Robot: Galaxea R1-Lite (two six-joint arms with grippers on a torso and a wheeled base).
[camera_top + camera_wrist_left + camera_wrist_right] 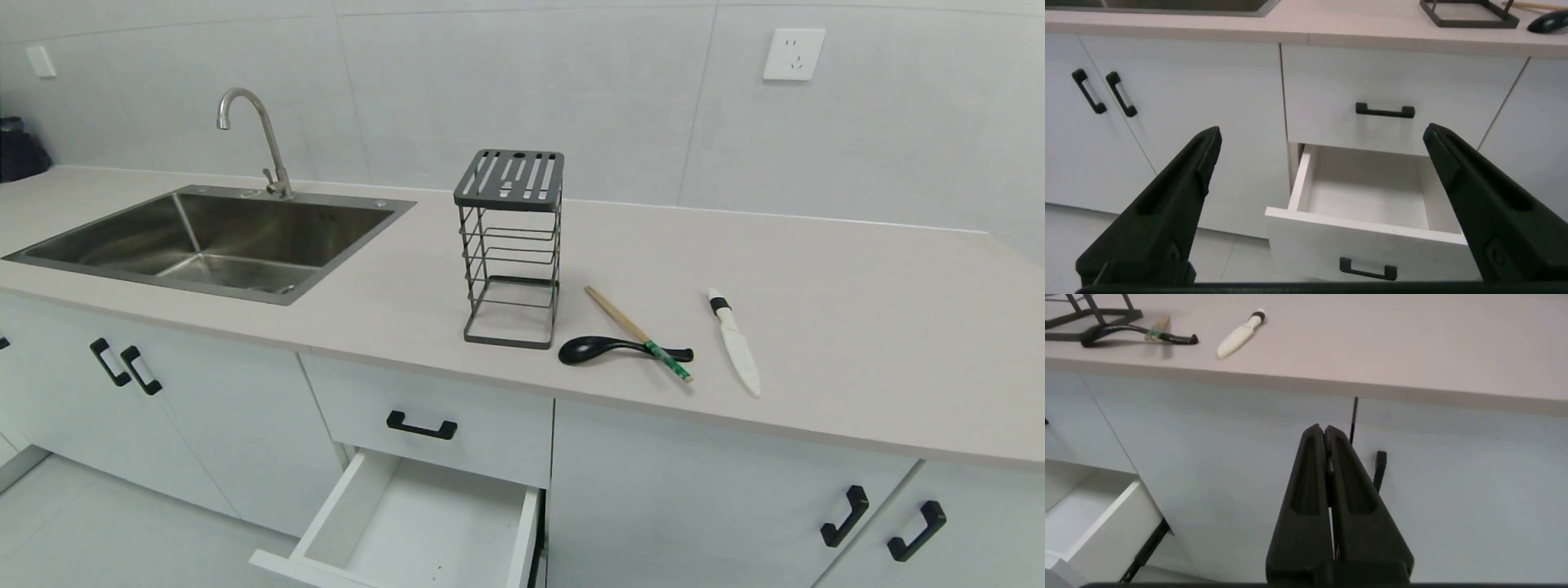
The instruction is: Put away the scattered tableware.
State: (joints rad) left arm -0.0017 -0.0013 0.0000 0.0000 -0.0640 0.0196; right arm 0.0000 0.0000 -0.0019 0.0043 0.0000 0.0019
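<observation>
The left tool [1323,135] hangs released, jaws wide, before the open drawer [1368,196]. The right tool [1328,433] is clenched on nothing, higher than the table's [816,269] front edge. Nothing is picked up yet: black spoon [608,349] and chopsticks [637,332] lie crossed near that edge beside the wire rack [510,245], with the white knife [735,343] just past them. Next, I judge, a tool must move above one piece.

Grey tiled wall [571,82] (one socket [793,54]) behind a pale countertop [857,269], white cabinets [204,425] below, steel sink [245,224].
</observation>
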